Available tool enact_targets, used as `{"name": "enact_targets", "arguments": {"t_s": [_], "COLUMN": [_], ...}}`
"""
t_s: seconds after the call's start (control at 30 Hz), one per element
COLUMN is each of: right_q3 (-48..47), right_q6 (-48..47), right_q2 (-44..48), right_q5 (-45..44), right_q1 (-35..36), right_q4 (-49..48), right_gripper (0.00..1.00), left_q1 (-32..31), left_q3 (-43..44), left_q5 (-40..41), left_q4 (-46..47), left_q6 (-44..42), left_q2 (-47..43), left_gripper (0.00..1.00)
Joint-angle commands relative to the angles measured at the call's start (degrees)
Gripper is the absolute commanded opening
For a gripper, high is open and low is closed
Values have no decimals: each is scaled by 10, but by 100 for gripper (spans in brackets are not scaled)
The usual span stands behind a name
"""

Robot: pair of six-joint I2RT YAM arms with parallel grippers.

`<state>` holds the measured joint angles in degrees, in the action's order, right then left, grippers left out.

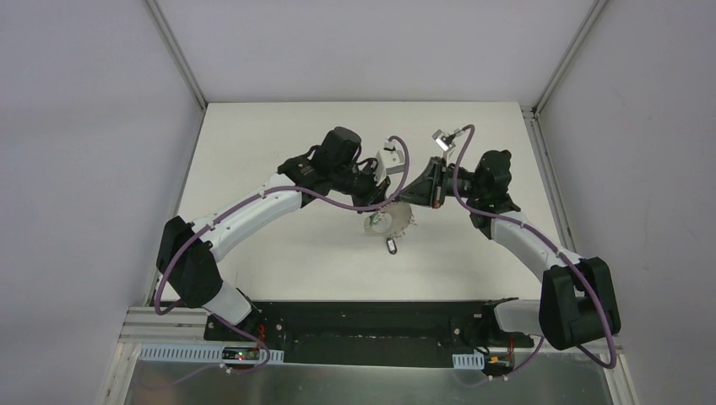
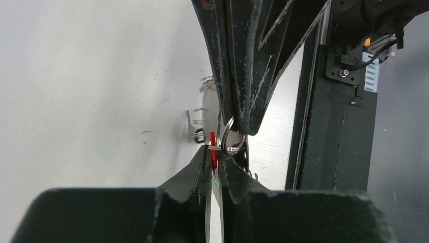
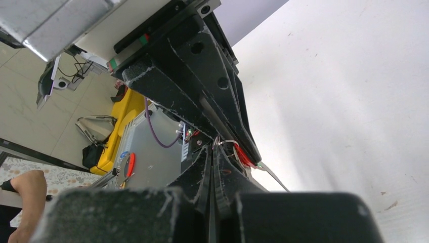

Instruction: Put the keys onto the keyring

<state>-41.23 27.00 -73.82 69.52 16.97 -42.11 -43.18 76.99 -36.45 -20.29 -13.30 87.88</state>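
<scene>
My jaws, both clenched, meet tip to tip
Left gripper [image 2: 215, 154] grips keyring [image 1: 388, 222] edge-on; right gripper [image 2: 239, 129], opposite, pinches red key [image 2: 213, 147] loop

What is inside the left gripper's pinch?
A red key head and thin metal edge show between the left gripper's fingers, beside a small wire ring the right gripper pinches. Anything deeper is covered.

My left pincer [image 2: 214, 152] and right pincer [image 3: 211, 151] meet tip to tip, blocking each other. The keyring [image 1: 390, 221] and black key [image 1: 390, 245] crowd the near side. The table [image 1: 279, 253] lies open left and right.
</scene>
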Motion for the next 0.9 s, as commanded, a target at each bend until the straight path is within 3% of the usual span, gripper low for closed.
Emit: {"name": "enact_targets", "arguments": {"t_s": [0.0, 0.27, 0.67, 0.87], "right_q3": [-9, -9, -20, -24], "right_q6": [1, -33, -85, -110], "right_q2": [1, -4, -13, -7], "right_q5": [6, 0, -7, -22], "right_q1": [-11, -14, -1, -20], "right_q4": [-42, -10, 52, 84], "right_gripper": [0, 1, 38, 44], "left_q1": [11, 15, 15, 16], "left_q3": [19, 47, 103, 137], "left_q5": [-13, 16, 97, 153], "left_q4": [-14, -72, -156, -222], "left_q6": [-18, -34, -40, -73], "left_q2": [-11, -13, 5, 34], "left_gripper": [0, 0, 0, 0]}}
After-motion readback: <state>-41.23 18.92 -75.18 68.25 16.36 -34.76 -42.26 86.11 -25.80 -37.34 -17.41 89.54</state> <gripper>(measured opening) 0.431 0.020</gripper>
